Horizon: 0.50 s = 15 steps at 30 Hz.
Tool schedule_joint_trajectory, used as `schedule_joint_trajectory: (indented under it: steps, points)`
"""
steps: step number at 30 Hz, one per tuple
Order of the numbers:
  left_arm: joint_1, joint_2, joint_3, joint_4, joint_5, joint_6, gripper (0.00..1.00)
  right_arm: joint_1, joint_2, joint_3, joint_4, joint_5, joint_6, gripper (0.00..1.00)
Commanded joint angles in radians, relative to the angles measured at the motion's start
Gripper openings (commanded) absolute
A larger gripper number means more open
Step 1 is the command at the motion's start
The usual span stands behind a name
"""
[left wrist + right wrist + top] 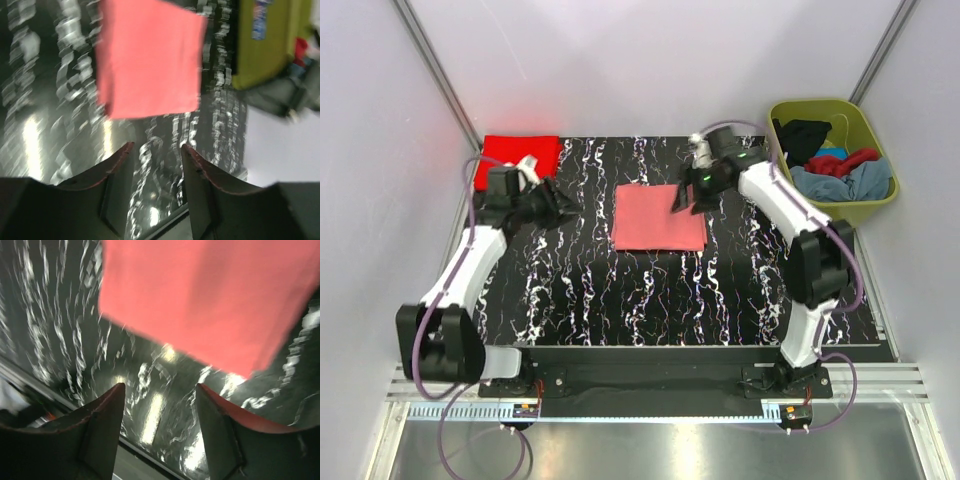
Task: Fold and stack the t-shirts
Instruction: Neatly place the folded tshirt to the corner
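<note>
A salmon pink t-shirt (658, 217) lies folded into a neat rectangle in the middle of the black marbled table (620, 300); it also shows in the left wrist view (150, 55) and the right wrist view (210, 295). A bright red t-shirt (520, 154) lies folded at the back left corner. My left gripper (563, 207) is open and empty, left of the pink shirt, above the table (156, 150). My right gripper (682, 199) is open and empty at the pink shirt's back right corner (160, 390). More t-shirts, black (805, 135), dark red (850, 160) and grey-blue (855, 183), lie crumpled in the tub.
An olive-green plastic tub (880, 207) stands on the table's back right corner and shows in the left wrist view (265, 45). White walls close in on both sides. A metal rail (650, 385) runs along the near edge by the arm bases.
</note>
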Motion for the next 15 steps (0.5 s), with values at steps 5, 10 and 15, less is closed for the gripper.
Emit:
schedule_joint_trajectory:
  steps: [5, 10, 15]
  points:
    - [0.076, -0.246, -0.107, -0.346, -0.309, -0.001, 0.48, 0.394, -0.164, -0.132, -0.074, 0.5, -0.223, 0.71]
    - [0.08, -0.303, -0.17, -0.371, -0.364, 0.024, 0.53, 0.53, -0.131, -0.158, -0.036, 0.72, -0.336, 0.73]
    - [0.193, -0.294, -0.205, -0.372, -0.33, 0.029, 0.57, 0.694, -0.06, -0.221, 0.105, 0.919, -0.588, 0.77]
